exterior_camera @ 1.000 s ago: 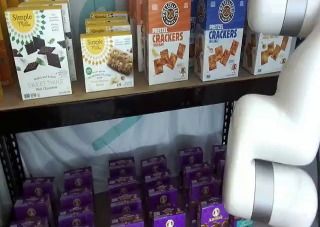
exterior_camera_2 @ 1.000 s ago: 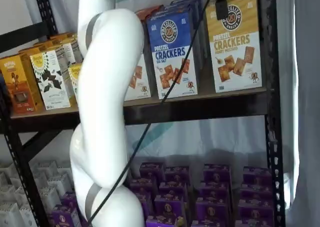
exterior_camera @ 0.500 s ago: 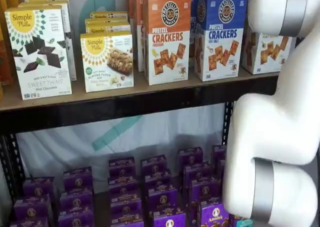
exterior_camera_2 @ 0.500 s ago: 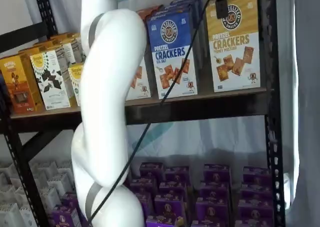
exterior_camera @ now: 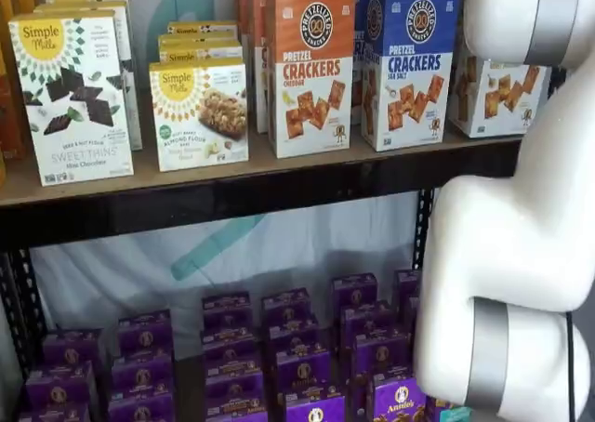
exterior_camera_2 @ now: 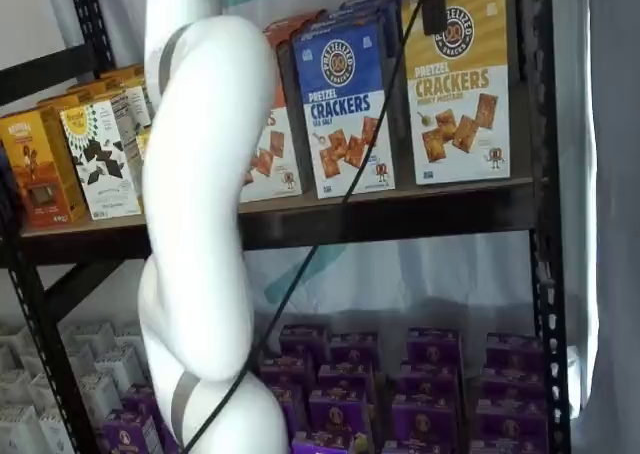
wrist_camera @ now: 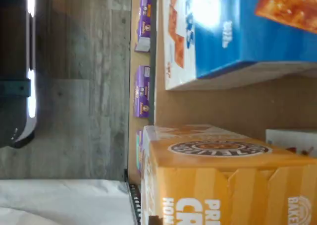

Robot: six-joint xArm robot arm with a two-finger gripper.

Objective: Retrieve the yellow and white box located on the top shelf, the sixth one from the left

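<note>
Yellow and white box point(exterior_camera_2: 461, 84): stands upright on the top shelf point(exterior_camera_2: 400, 219), front face outward, last carton at the right-hand end of the row in a shelf view. In another shelf view point(exterior_camera: 497, 92) only its white lower half shows, behind the white arm point(exterior_camera: 507, 255). The wrist view point(wrist_camera: 223, 180) shows its mustard top panel and round logo close up, the picture turned on its side.

Next carton: a blue cracker box point(exterior_camera_2: 345, 104) stands just beside it, apart by a narrow gap; the wrist view point(wrist_camera: 247, 31) shows bare tan board between the two.

Rest of the row: an orange cracker box point(exterior_camera: 311, 69), then a small white cookie box point(exterior_camera: 200, 111) and a taller white cookie box point(exterior_camera: 72, 97), each with more cartons lined up behind.

Shelf edge: the yellow and white box sits close to the dark front rail, with a strip of board ahead of it. A black upright point(exterior_camera_2: 540, 174) runs just right of it, so little room on that side.

Lower shelf: rows of purple boxes point(exterior_camera: 297, 357), well below.

Gripper: a small dark piece point(exterior_camera_2: 434, 4) hangs from the top edge with a black cable point(exterior_camera_2: 330, 214), in front of the box's upper left part. No fingers can be made out, so I cannot tell how the gripper stands or whether it grips anything.
</note>
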